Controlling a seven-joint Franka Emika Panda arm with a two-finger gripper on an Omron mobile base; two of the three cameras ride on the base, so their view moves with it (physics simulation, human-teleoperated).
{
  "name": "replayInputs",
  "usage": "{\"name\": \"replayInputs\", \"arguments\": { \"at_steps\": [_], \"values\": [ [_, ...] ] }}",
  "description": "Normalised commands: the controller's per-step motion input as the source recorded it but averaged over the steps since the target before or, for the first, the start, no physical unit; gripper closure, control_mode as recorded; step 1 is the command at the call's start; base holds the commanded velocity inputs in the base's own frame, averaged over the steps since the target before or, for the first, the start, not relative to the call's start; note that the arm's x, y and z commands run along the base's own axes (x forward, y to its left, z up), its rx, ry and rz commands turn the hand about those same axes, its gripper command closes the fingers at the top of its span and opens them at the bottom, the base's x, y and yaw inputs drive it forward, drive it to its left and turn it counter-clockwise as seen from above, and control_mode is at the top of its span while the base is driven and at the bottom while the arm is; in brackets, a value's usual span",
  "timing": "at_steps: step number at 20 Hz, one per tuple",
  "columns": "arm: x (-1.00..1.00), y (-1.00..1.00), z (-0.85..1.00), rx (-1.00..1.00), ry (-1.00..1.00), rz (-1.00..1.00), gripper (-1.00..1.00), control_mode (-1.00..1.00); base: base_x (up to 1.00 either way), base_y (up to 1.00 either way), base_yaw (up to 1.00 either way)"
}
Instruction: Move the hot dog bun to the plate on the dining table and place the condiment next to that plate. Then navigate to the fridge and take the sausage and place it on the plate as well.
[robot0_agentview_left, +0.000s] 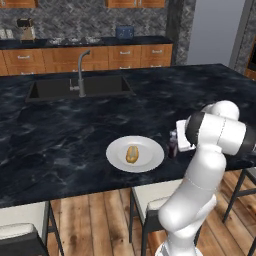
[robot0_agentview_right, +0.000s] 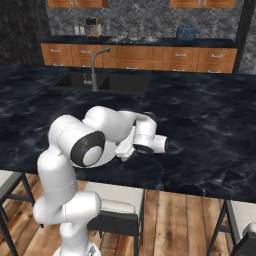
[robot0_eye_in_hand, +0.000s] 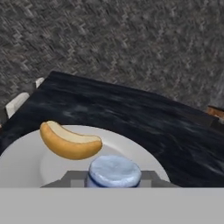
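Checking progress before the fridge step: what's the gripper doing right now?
Gripper: closed on the condiment, beside the plate.

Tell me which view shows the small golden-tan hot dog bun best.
The hand view: the small golden-tan hot dog bun is large and unobstructed, lying on the round white plate. The left base view shows it small at the plate's centre. In the right base view the arm covers that spot.
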Motion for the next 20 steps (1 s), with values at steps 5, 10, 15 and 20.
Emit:
{"name": "replayInputs", "arguments": {
  "at_steps": [5,10,15,20],
  "values": [
    [0.11,-0.03,-0.33,0.00,-0.03,0.11,1.00,-1.00,0.00,0.00,0.00],
    [0.04,0.00,-0.26,0.00,-0.05,0.07,-1.00,-1.00,0.00,0.00,0.00],
    [-0.13,0.00,0.04,0.00,-0.10,0.00,-1.00,-1.00,0.00,0.00,0.00],
    [-0.22,0.00,0.39,0.00,-0.07,0.00,-1.00,-1.00,0.00,0.00,0.00]
  ]
}}
